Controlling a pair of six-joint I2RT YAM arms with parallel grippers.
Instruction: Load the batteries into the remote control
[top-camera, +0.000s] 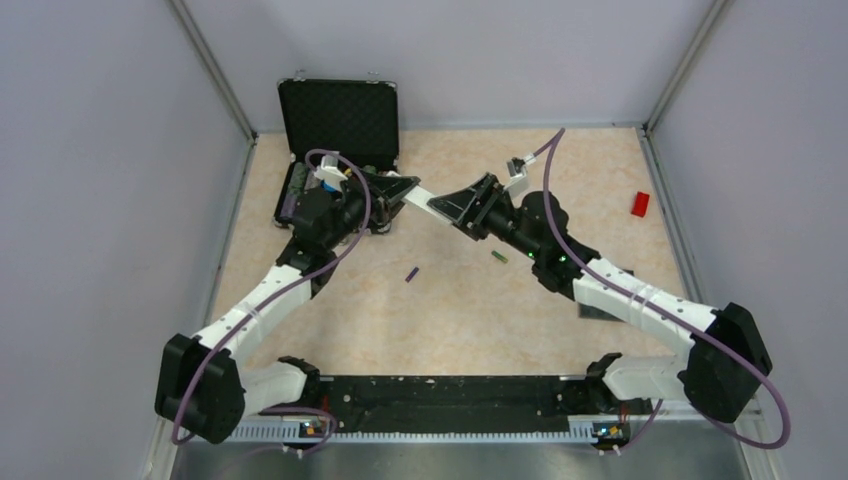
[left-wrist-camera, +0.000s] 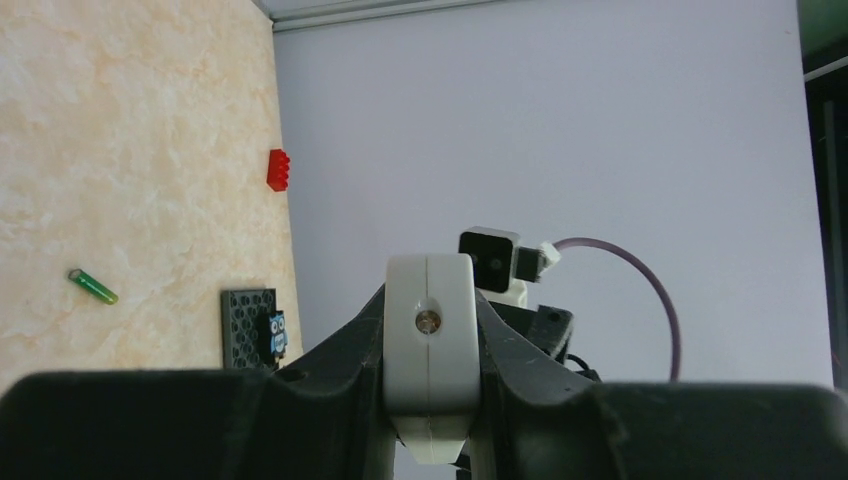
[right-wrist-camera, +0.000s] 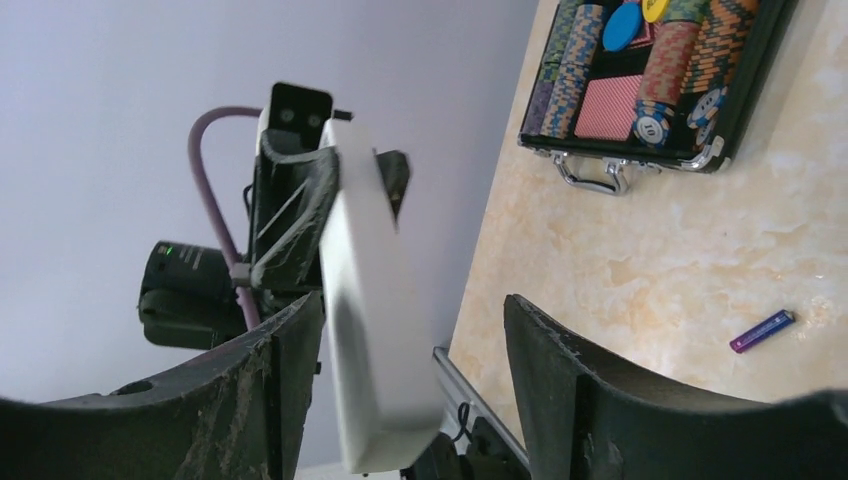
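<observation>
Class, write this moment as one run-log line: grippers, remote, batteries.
left gripper: shut on remote control | right gripper: open around its free end | green battery, purple battery: on table

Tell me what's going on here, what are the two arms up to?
The left fingers are clamped on one end of the white remote control, holding it up off the table between the arms. The right fingers stand open around its other end, not clamped. The green battery and purple battery lie on the table, not yet loaded.
</observation>
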